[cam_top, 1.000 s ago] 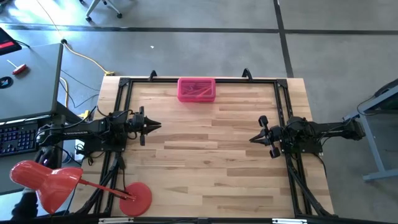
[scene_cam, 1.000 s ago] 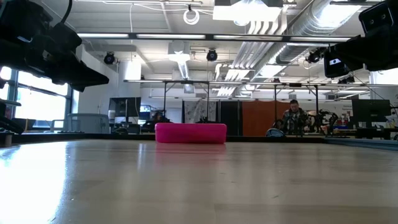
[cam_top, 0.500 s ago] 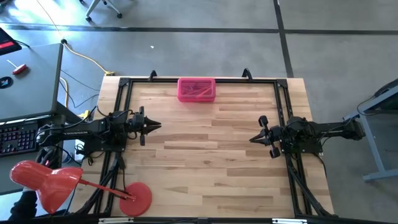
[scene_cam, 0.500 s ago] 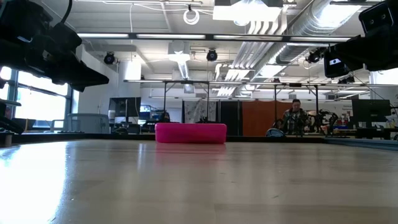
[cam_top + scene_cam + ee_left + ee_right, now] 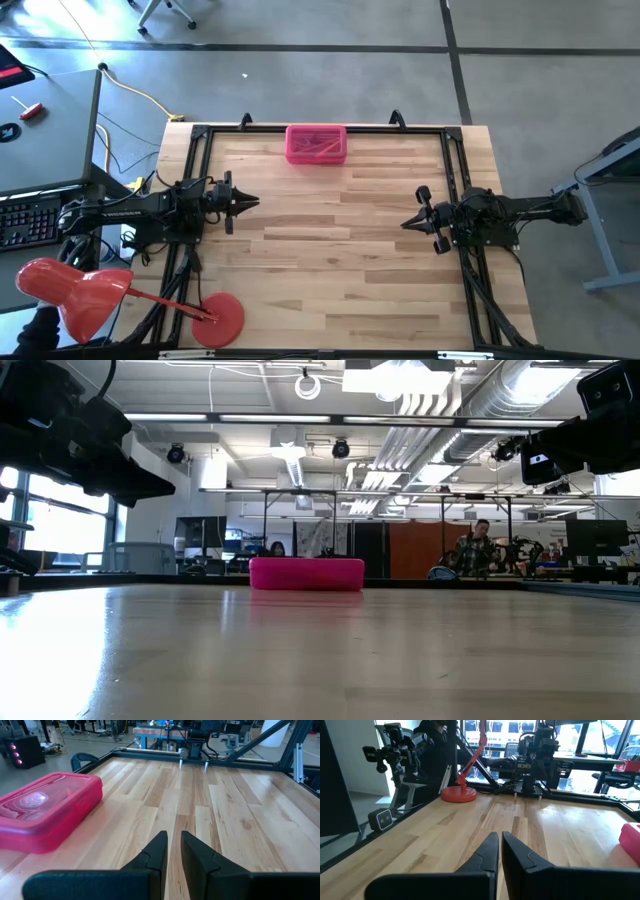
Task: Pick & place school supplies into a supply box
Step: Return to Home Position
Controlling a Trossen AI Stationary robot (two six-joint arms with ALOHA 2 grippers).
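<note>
On table (image 5: 320, 660), supply box (image 5: 306, 574); workshop (image 5: 410, 550) beyond

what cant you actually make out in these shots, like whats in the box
Contents of the pink box: high view shows only faint lines through its top, too small to count or name.
Low view: box seen side-on; its wall hides the contents.
Both wrist views: a picture edge cuts the box off.
Low view: picture edges cut both arms; left pincer and right pincer wait at the table's sides.
</note>
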